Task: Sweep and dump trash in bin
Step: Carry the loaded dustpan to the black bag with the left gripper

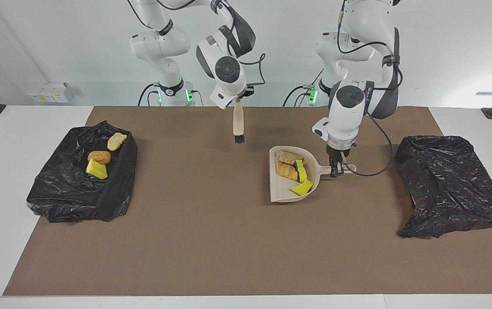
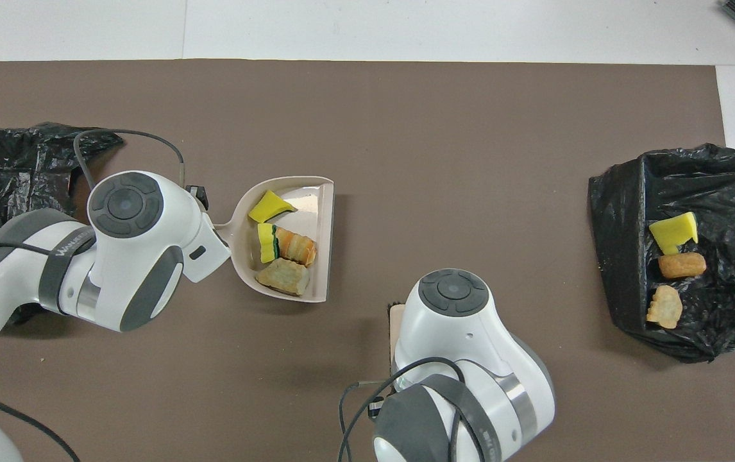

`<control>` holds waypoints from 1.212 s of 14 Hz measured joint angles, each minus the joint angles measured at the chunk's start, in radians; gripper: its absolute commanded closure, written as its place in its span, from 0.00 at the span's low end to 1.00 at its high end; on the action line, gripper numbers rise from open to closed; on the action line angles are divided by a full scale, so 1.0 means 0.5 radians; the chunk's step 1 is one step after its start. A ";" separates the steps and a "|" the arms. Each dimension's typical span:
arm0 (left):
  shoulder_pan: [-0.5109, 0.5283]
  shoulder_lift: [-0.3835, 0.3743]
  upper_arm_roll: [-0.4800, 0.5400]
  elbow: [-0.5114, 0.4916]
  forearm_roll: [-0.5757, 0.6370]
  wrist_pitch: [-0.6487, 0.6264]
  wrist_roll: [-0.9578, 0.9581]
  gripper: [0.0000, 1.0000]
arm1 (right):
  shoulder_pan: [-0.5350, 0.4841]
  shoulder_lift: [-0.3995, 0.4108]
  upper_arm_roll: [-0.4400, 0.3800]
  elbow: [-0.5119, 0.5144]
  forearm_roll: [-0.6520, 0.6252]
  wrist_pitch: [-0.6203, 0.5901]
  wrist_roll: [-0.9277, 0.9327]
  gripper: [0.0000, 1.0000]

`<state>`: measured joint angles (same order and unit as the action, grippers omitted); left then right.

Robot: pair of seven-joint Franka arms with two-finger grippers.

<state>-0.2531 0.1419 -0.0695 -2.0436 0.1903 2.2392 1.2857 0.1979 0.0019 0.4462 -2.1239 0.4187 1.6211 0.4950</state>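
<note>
left gripper (image 1: pixel 337 171) pinches the dustpan (image 1: pixel 281 189) handle, center-right of the facing frame; trash (image 1: pixel 292 171) sits in the pan. we keep it level and the lip tilted up en route to the bin (image 1: pixel 447 184) at frame right. right gripper (image 1: pixel 238 99) clamps the brush (image 1: pixel 238 124), hanging upper center. brown mat (image 1: pixel 211 240) on a white table, white wall up top; second bin (image 1: pixel 63 189) at frame left holds scraps.

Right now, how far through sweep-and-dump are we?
Sweeping looks done: four scraps lie in the dustpan, none loose on the mat. In hand: the left gripper is shut on the dustpan's handle, the pan lifted off the mat; the right gripper holds the brush up over the mat. Three scraps already sit in the lined bin at the right arm's end. Left: dumping.
</note>
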 measured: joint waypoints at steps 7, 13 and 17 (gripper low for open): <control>0.442 0.022 0.006 0.382 -0.006 -0.258 0.696 1.00 | 0.141 0.196 0.006 -0.079 -0.148 0.151 0.020 1.00; 0.901 0.039 0.010 0.508 -0.064 -0.315 1.277 1.00 | 0.147 0.198 0.006 -0.136 -0.171 0.303 0.109 1.00; 1.208 0.045 0.012 0.520 -0.124 -0.315 1.588 1.00 | 0.148 0.198 0.006 -0.165 -0.171 0.347 0.109 0.75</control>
<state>0.3508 0.1644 -0.0636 -1.7835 0.1285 2.0816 2.0796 0.2720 0.1009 0.4493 -2.2065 0.3333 1.7948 0.5496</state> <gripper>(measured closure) 0.687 0.736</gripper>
